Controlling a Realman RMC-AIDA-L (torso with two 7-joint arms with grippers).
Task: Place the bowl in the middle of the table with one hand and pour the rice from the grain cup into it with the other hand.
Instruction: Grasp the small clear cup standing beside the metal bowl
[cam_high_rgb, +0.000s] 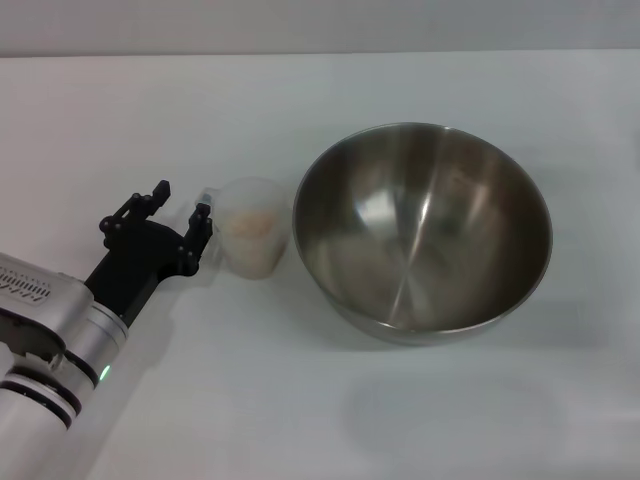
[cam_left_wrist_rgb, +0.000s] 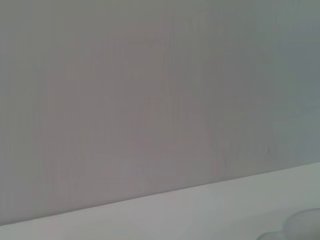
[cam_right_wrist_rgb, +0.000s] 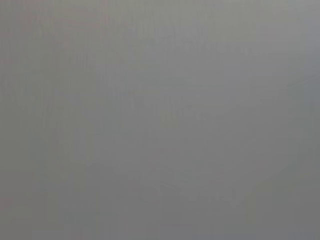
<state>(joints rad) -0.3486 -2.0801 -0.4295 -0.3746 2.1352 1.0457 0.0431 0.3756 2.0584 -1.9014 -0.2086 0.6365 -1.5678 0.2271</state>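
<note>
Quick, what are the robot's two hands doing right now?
Left hand: open, fingers spread beside the grain cup, not holding it yet.
Right hand: not in any picture, so it cannot be told.

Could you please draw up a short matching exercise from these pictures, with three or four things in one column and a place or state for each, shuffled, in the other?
Things:
1. bowl
2. grain cup
3. rice
4. left gripper

Places or states:
A. open, its fingers at the grain cup's handle side
B. a pale heap inside the cup
C. upright on the table, between gripper and bowl
D. empty, the largest thing, to the right of the cup

Pairs: 1-D, 2-C, 3-B, 4-A
</note>
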